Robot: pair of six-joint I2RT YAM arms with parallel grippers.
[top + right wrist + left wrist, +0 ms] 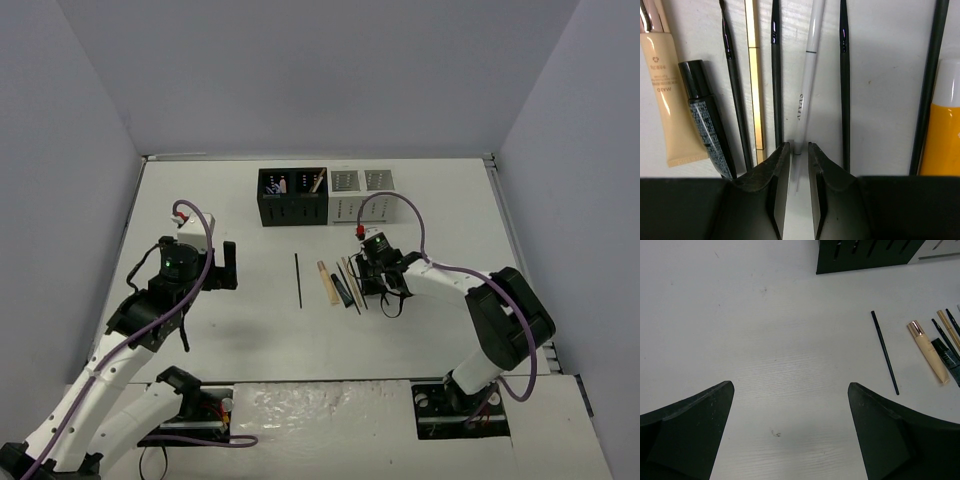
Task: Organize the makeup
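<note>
The makeup lies in a row on the white table. A thin black pencil [298,279] lies apart on the left. Beside it are a cream tube [667,100], a small black tube [707,117], a gold pencil [754,75], several thin black pencils, a white pencil [807,75] and an orange tube [942,135]. My right gripper [799,147] is at the row's near end [372,295], its jaws drawn narrow around the white pencil's near tip. My left gripper [790,390] is open and empty over bare table [225,268], left of the row.
A black slotted organizer [292,197] holding a few items and a white slotted organizer [360,192] stand side by side at the back. The black organizer's corner shows in the left wrist view [865,257]. Grey walls enclose the table.
</note>
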